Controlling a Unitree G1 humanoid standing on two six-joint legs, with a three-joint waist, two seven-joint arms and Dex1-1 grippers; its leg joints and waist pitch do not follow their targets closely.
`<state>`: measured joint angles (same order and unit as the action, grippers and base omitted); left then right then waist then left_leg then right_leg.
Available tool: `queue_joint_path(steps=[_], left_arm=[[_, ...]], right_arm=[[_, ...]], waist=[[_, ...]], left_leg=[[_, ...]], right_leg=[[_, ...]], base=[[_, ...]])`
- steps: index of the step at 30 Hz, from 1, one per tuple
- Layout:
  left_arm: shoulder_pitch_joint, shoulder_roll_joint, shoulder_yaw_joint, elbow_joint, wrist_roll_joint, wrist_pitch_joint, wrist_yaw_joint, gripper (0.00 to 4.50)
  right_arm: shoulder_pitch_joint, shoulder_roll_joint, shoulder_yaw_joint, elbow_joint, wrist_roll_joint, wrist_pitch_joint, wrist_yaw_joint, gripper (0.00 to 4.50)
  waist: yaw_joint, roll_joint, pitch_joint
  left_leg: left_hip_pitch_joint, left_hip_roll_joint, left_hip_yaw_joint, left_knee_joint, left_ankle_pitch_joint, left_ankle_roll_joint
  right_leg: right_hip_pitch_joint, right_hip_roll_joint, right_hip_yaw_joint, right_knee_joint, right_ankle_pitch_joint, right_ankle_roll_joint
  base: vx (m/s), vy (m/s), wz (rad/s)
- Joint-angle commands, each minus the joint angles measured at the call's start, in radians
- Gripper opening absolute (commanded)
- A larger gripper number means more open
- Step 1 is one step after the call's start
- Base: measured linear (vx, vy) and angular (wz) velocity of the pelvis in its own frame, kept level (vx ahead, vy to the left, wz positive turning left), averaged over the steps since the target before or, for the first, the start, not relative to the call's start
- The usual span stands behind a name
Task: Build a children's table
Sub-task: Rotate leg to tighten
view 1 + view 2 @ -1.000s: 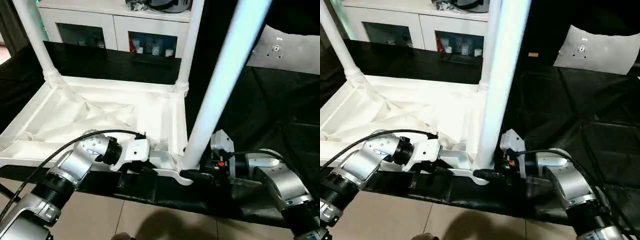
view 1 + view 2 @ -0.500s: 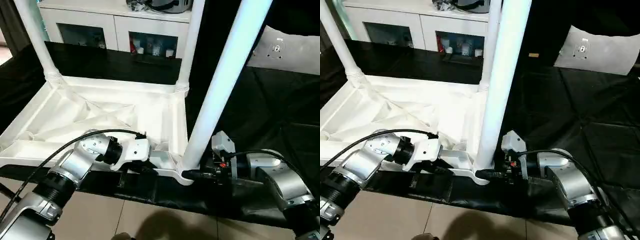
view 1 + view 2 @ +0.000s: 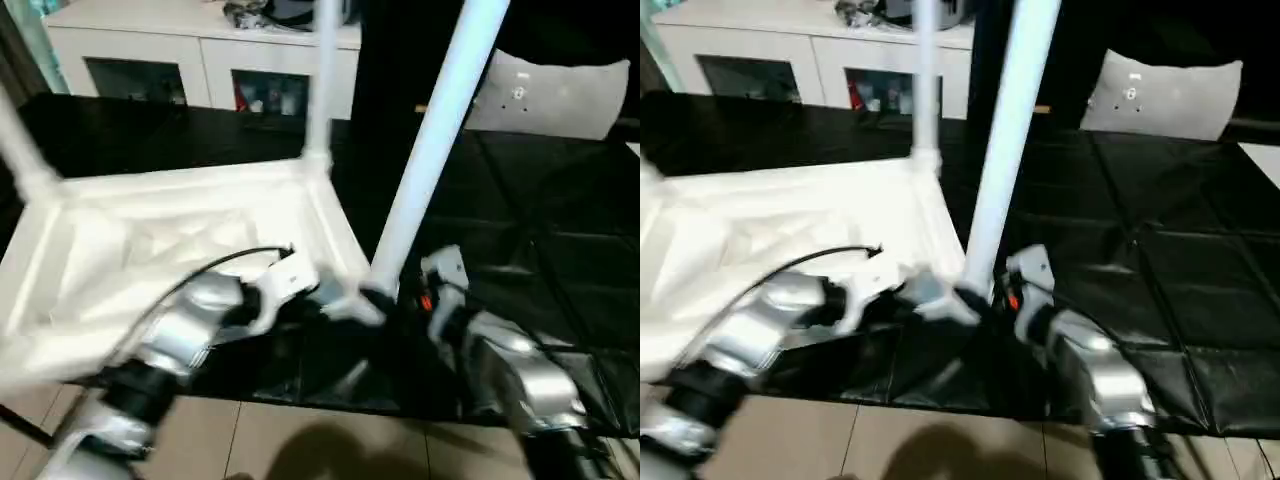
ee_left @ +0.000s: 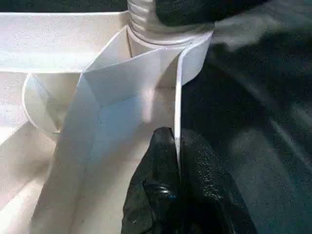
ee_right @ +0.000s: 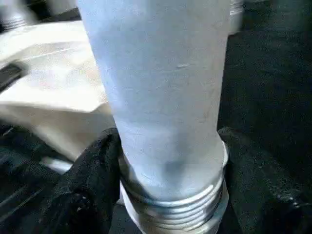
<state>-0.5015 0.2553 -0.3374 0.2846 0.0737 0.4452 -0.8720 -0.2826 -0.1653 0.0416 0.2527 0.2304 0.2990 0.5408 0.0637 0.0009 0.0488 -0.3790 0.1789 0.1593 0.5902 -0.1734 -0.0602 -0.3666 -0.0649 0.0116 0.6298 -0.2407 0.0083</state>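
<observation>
Children's table top (image 3: 150, 230) lies upside down; my left pincer (image 4: 176, 161) pinches its rim wall, and my right pincer (image 5: 170, 195) clasps the near leg (image 3: 430, 150) at its base.

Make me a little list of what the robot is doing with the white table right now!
table top: upside down, ribbed underside facing up, on a black cover
legs standing up: three, including a far one
near leg: at the near right corner socket, threads showing at its base
left gripper: pinching the top's thin side wall by that corner
right gripper: black fingers on both sides of the near leg's base
behind: white cabinet
</observation>
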Motion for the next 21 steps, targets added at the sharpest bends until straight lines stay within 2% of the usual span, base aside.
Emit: queue_joint_path(steps=[1, 2, 3, 4, 6, 7, 8, 9, 11, 12, 15, 16, 17, 19, 20, 21], left_arm=[[-0.040, -0.087, 0.029, -0.060, -0.044, 0.001, 0.109, 0.00], [-0.053, -0.145, 0.023, -0.072, -0.031, 0.032, 0.166, 0.00], [-0.058, -0.161, 0.016, -0.076, -0.026, 0.036, 0.176, 0.00], [-0.059, -0.169, 0.007, -0.082, -0.025, 0.037, 0.175, 0.00], [-0.058, -0.170, 0.002, -0.085, -0.024, 0.036, 0.171, 0.00], [-0.054, -0.166, -0.012, -0.095, -0.012, 0.035, 0.155, 0.00], [-0.050, -0.158, -0.020, -0.099, -0.004, 0.033, 0.145, 0.00], [-0.047, -0.150, -0.023, -0.100, 0.001, 0.032, 0.139, 0.00], [-0.037, -0.127, -0.020, -0.105, 0.004, 0.037, 0.128, 0.00], [-0.036, -0.122, -0.020, -0.106, 0.005, 0.038, 0.126, 0.00], [-0.030, -0.099, -0.018, -0.104, 0.015, 0.032, 0.121, 0.00], [-0.024, -0.075, -0.016, -0.096, 0.018, 0.020, 0.112, 0.00], [-0.024, -0.075, -0.016, -0.096, 0.018, 0.020, 0.112, 0.00], [-0.009, -0.043, -0.005, -0.083, -0.002, -0.026, 0.067, 0.00], [-0.009, -0.043, -0.005, -0.083, -0.002, -0.026, 0.067, 0.00], [-0.001, -0.022, -0.005, -0.073, -0.011, -0.063, 0.036, 0.00]], right_arm=[[0.013, 0.056, 0.074, 0.059, -0.005, 0.037, -0.009, 2.72], [-0.022, 0.086, 0.047, 0.109, -0.027, 0.036, -0.090, 2.72], [-0.036, 0.094, 0.037, 0.125, -0.031, 0.037, -0.113, 2.72], [-0.046, 0.100, 0.029, 0.137, -0.031, 0.040, -0.128, 2.72], [-0.050, 0.102, 0.025, 0.141, -0.031, 0.042, -0.132, 2.72], [-0.058, 0.112, 0.004, 0.152, -0.022, 0.032, -0.133, 2.72], [-0.061, 0.113, -0.003, 0.156, -0.019, 0.031, -0.129, 3.28], [-0.060, 0.112, -0.006, 0.155, -0.018, 0.029, -0.126, 3.42], [-0.050, 0.098, -0.005, 0.145, -0.021, 0.020, -0.118, 3.42], [-0.048, 0.095, -0.005, 0.144, -0.023, 0.015, -0.117, 3.75], [-0.041, 0.086, -0.014, 0.132, -0.021, -0.004, -0.101, 3.85], [-0.021, 0.071, -0.029, 0.082, 0.013, -0.008, -0.062, 3.84], [-0.021, 0.071, -0.029, 0.082, 0.013, -0.008, -0.062, 4.00], [0.022, 0.031, -0.052, -0.014, 0.066, 0.000, 0.018, 4.29], [0.022, 0.031, -0.052, -0.014, 0.066, 0.000, 0.018, 4.29], [0.047, -0.017, -0.042, -0.061, 0.069, -0.007, 0.073, 4.34]], waist=[[0.003, -0.004, -0.045], [0.003, -0.004, -0.048], [0.001, -0.004, -0.051], [0.003, -0.002, -0.057], [0.005, -0.003, -0.058], [0.006, -0.002, -0.060], [0.006, 0.000, -0.060], [0.008, 0.000, -0.059], [0.007, 0.001, -0.057], [0.006, 0.002, -0.057], [0.006, 0.002, -0.057], [0.005, -0.007, -0.057], [0.009, -0.004, -0.058], [0.012, -0.003, -0.058], [0.014, -0.004, -0.057], [0.016, -0.002, -0.058]], left_leg=[[0.017, 0.036, -0.009, -0.085, -0.272, -0.033], [0.015, 0.034, -0.008, -0.083, -0.238, -0.024], [0.012, 0.032, -0.007, -0.080, -0.201, -0.015], [0.010, 0.032, -0.007, -0.074, -0.149, -0.002], [0.007, 0.029, -0.005, -0.069, -0.098, 0.022], [0.007, 0.028, -0.005, -0.068, -0.091, 0.029], [0.006, 0.029, -0.004, -0.068, -0.093, 0.039], [0.007, 0.031, -0.004, -0.069, -0.102, 0.040], [0.009, 0.033, -0.004, -0.072, -0.130, 0.033], [0.008, 0.035, -0.005, -0.074, -0.138, 0.024], [0.010, 0.035, -0.005, -0.074, -0.143, 0.021], [0.008, 0.035, -0.003, -0.074, -0.142, 0.025], [0.009, 0.036, -0.004, -0.073, -0.135, 0.028], [0.008, 0.036, -0.003, -0.073, -0.124, 0.037], [0.008, 0.036, -0.003, -0.072, -0.119, 0.038], [0.008, 0.036, -0.002, -0.072, -0.117, 0.042]], right_leg=[[0.013, -0.058, 0.019, -0.090, -0.190, -0.176], [0.016, -0.057, 0.018, -0.087, -0.138, -0.179], [0.018, -0.055, 0.017, -0.084, -0.083, -0.185], [0.024, -0.055, 0.016, -0.078, -0.006, -0.191], [0.026, -0.051, 0.013, -0.071, 0.098, -0.198], [0.028, -0.052, 0.013, -0.070, 0.116, -0.199], [0.029, -0.053, 0.013, -0.070, 0.127, -0.202], [0.028, -0.053, 0.011, -0.072, 0.116, -0.203], [0.026, -0.053, 0.011, -0.075, 0.078, -0.206], [0.027, -0.052, 0.012, -0.075, 0.068, -0.206], [0.026, -0.052, 0.011, -0.075, 0.063, -0.205], [0.028, -0.052, 0.012, -0.077, 0.070, -0.201], [0.030, -0.054, 0.013, -0.074, 0.079, -0.200], [0.029, -0.052, 0.013, -0.074, 0.091, -0.196], [0.033, -0.051, 0.013, -0.076, 0.098, -0.190], [0.029, -0.051, 0.013, -0.074, 0.106, -0.190]], base=[[0.000, 0.000, 0.00], [0.000, 0.000, 0.00], [0.000, 0.000, 0.00], [0.000, 0.000, 0.00], [0.000, 0.000, 0.00], [0.000, 0.000, 0.00], [0.000, 0.000, 0.00], [0.000, 0.000, 0.00], [0.000, 0.000, 0.00], [0.000, 0.000, 0.00], [0.000, 0.000, 0.00], [0.000, 0.000, 0.00], [0.000, 0.000, 0.00], [0.000, 0.000, 0.00], [0.000, 0.000, 0.00], [0.000, 0.000, 0.00]])
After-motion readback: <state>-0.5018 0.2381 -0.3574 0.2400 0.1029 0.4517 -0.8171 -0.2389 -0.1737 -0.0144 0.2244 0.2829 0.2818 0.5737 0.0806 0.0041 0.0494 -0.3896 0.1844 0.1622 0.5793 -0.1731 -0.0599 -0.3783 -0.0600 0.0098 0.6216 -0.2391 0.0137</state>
